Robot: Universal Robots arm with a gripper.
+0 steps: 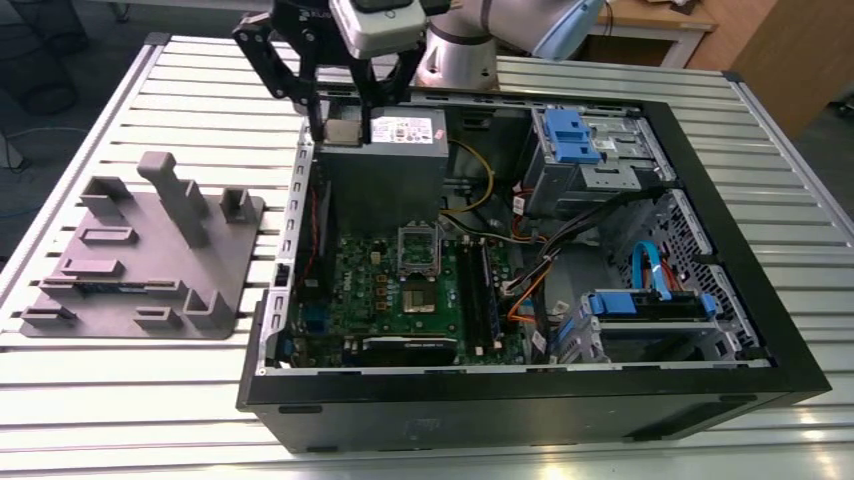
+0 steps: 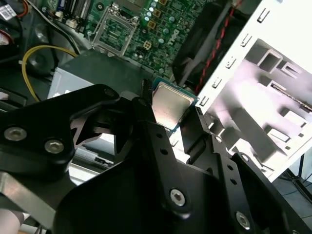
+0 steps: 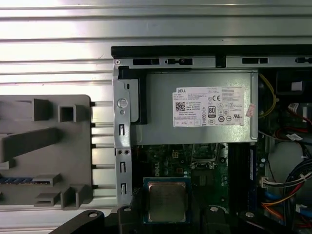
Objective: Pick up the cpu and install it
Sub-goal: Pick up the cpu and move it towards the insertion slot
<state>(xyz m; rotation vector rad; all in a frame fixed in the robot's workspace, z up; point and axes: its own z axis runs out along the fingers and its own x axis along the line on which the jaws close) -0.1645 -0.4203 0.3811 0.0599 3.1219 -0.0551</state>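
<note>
Holding phase | claw (image 1: 343, 128) was clamped on the cpu (image 3: 166, 202), held over the grey box (image 3: 156, 107) | pickup done | socket (image 1: 416, 247) looked unfilled

A white label (image 3: 210, 107) with rows of small dark print and round marks stands on the big grey box (image 3: 158, 107). In the exterior view it lies at 12 o'clock from the motherboard (image 1: 360, 280). Any marking on the metal top of the cpu (image 3: 166, 201) is perhaps too faint to tell.
</note>
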